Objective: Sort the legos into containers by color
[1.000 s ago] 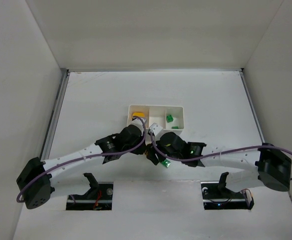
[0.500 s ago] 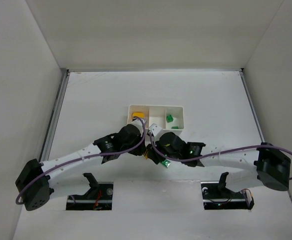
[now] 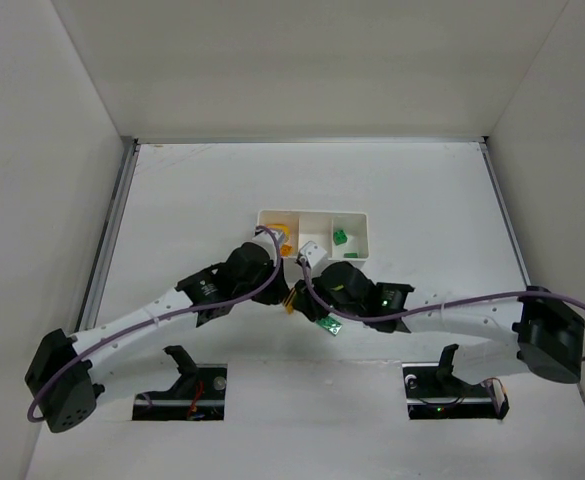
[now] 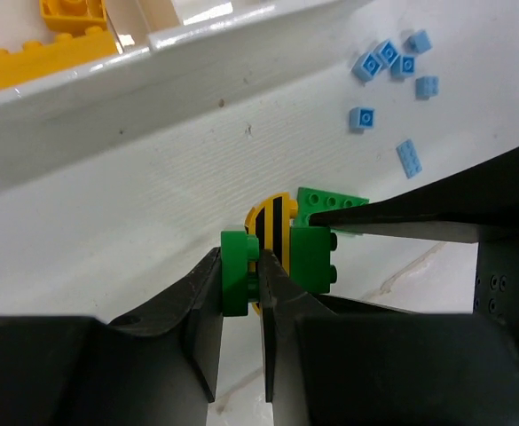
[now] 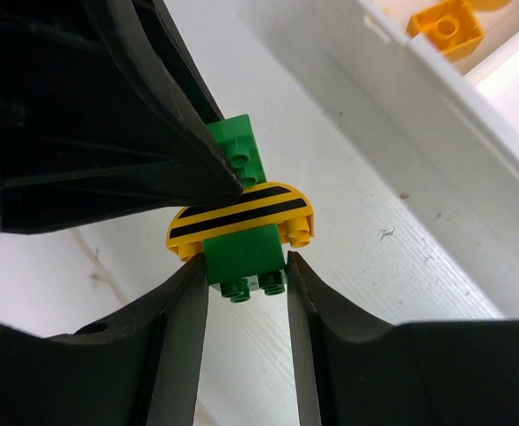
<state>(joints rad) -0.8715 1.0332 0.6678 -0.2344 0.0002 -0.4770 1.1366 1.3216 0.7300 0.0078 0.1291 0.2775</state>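
A joined lego piece hangs between both grippers just in front of the white three-compartment tray (image 3: 312,211). It is a yellow half-round plate with black stripes (image 5: 241,213) between two green bricks. My left gripper (image 4: 241,275) is shut on one green brick (image 4: 235,282). My right gripper (image 5: 246,275) is shut on the other green brick (image 5: 243,253). In the top view the two grippers meet at the piece (image 3: 292,300). Yellow bricks (image 4: 59,35) lie in the tray's left compartment and green ones (image 3: 340,237) in its right one.
Several light blue bricks (image 4: 388,62) lie loose on the table beside the tray. A flat green plate (image 3: 329,325) shows under the right wrist. The tray's near wall (image 5: 401,98) is close behind the held piece.
The left wrist has shifted a little up. The right wrist has barely moved. Both grippers keep their hold on the joined piece.
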